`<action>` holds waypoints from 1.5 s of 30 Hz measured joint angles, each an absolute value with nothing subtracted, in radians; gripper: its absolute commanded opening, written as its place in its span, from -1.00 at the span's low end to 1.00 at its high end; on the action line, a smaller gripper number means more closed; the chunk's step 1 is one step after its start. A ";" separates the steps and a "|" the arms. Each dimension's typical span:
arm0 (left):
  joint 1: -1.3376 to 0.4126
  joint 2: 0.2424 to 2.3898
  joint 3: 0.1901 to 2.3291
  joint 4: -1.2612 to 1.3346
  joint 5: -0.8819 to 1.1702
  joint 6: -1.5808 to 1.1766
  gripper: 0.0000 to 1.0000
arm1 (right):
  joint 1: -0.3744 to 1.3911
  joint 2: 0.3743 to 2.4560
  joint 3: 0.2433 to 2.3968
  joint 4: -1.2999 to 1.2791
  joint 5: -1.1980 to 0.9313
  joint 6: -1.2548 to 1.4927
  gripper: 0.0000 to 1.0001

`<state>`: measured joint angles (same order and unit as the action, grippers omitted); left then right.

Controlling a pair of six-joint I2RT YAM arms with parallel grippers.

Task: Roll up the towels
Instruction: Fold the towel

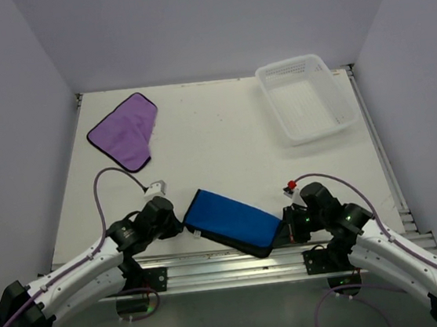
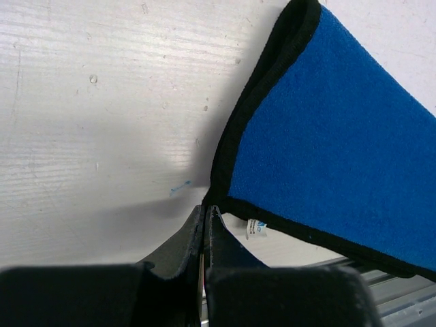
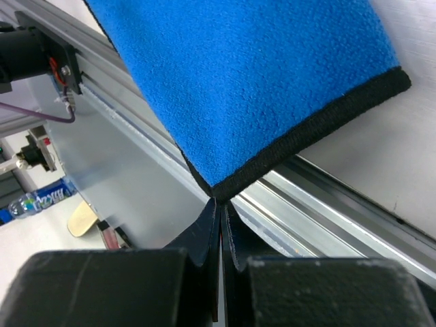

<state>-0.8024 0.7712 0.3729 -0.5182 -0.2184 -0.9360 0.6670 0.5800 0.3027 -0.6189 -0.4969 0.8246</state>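
From above, neither towel is rolled yet, so I judge the task barely begun. The blue towel (image 1: 233, 222) lies at the lower middle of the frame on the bench (image 1: 216, 140), at its near edge, as a flat band. Its long axis slants from upper left down to lower right. My left pincer (image 1: 184, 224) is at its left end and my right pincer (image 1: 281, 231) at its right end. The purple towel (image 1: 126, 131) lies spread flat in the upper left, one corner toward the back wall, untouched. A white perforated basket (image 1: 306, 97) stands at the upper right.

In my left wrist view, the left pincer (image 2: 207, 212) is closed, its tips pinching the black-hemmed corner of the blue towel (image 2: 334, 143), which fans away toward the upper right.

In my right wrist view, the right pincer (image 3: 219, 204) is likewise clamped on a hemmed corner of the blue towel (image 3: 252, 82), above the aluminium rail (image 3: 327, 204). The cloth widens toward the top of the frame.

Both rolls remain to be done.
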 measured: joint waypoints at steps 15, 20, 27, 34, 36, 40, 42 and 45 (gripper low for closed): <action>-0.819 0.810 0.348 -0.479 -0.216 -0.936 -1.00 | 0.681 0.574 0.267 -0.609 -0.548 0.822 -0.94; -0.820 0.829 0.347 -0.469 -0.216 -0.934 -0.66 | 0.696 0.588 0.267 -0.596 -0.556 0.822 -0.47; -0.820 0.849 0.347 -0.443 -0.217 -0.929 0.00 | 0.715 0.601 0.267 -0.587 -0.569 0.826 -0.39; -0.820 0.847 0.347 -0.435 -0.223 -0.925 0.10 | 0.720 0.603 0.295 -0.613 -0.540 0.815 -0.76; -0.820 0.837 0.348 -0.439 -0.230 -0.925 0.10 | 0.720 0.612 0.347 -0.646 -0.503 0.791 -0.85; -0.820 0.802 0.366 -0.461 -0.255 -0.924 0.11 | 0.720 0.681 0.506 -0.690 -0.392 0.741 -1.00; -0.820 0.794 0.392 -0.466 -0.273 -0.920 0.11 | 0.720 0.729 0.562 -0.690 -0.328 0.730 -1.00; -0.820 0.804 0.436 -0.461 -0.299 -0.903 0.11 | 0.720 0.832 0.585 -0.676 -0.243 0.714 -1.00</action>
